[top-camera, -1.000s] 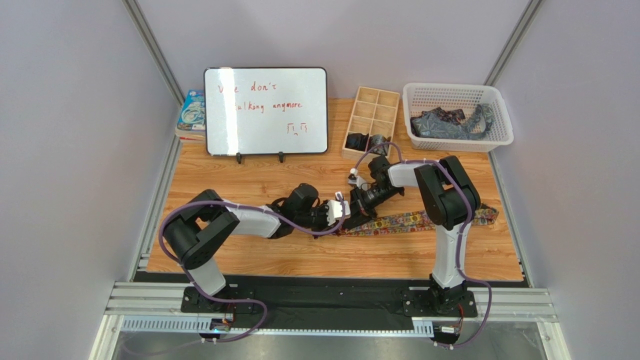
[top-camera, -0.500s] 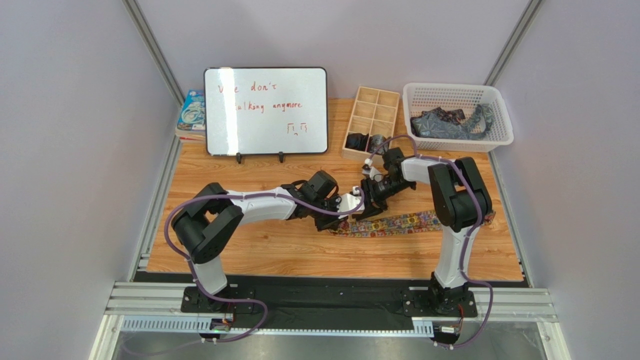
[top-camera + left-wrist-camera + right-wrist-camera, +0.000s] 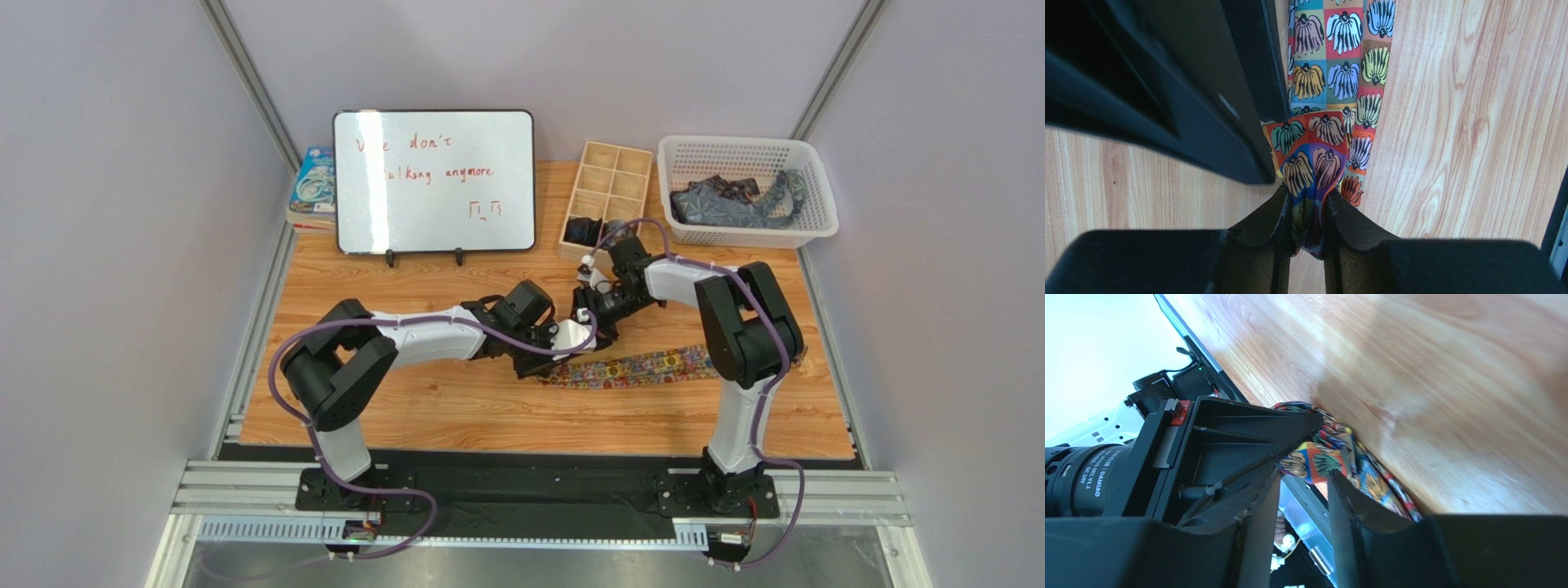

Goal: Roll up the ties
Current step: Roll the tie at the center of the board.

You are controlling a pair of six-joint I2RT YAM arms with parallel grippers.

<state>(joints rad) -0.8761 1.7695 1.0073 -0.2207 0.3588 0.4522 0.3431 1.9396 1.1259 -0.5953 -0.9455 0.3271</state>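
Left claw, from above: the left claw [image 3: 564,335] sits mid-table at the left end of the bright tie [image 3: 650,364]; its grip cannot be told from here.
Right claw, from above: the right claw [image 3: 591,309] is just behind it, toward the wooden box [image 3: 606,184].
Tie, from above: it lies flat, running rightward under the right arm.
Table: pale wood planks [image 3: 405,410], with a black strip and metal rails [image 3: 540,496] along the near edge.
Room: plain grey walls [image 3: 111,245] stand on three sides. A whiteboard [image 3: 436,181] with red writing is at the back left, with a book [image 3: 313,184] behind its edge. A white basket [image 3: 748,143] of dark ties [image 3: 736,199] is at the back right. Two dark bundles [image 3: 585,229] sit in the box's near compartments.
Left wrist view: the fingers [image 3: 1269,239] stand narrow, pinching the tie's bunched end. The print is fan shapes in coloured squares. Wood grain shows on both sides. A black machine part [image 3: 1198,92] crosses the upper left.
Right wrist view: the fingers [image 3: 1257,527] stand apart with nothing between them. The tie is bunched just beyond them, against the left claw's tip. The tabletop is blurred and bright.
Change over the last second: the right claw's jaws have parted and it has drawn back toward the box. The left arm has stretched further right. Less tie shows past the right arm.
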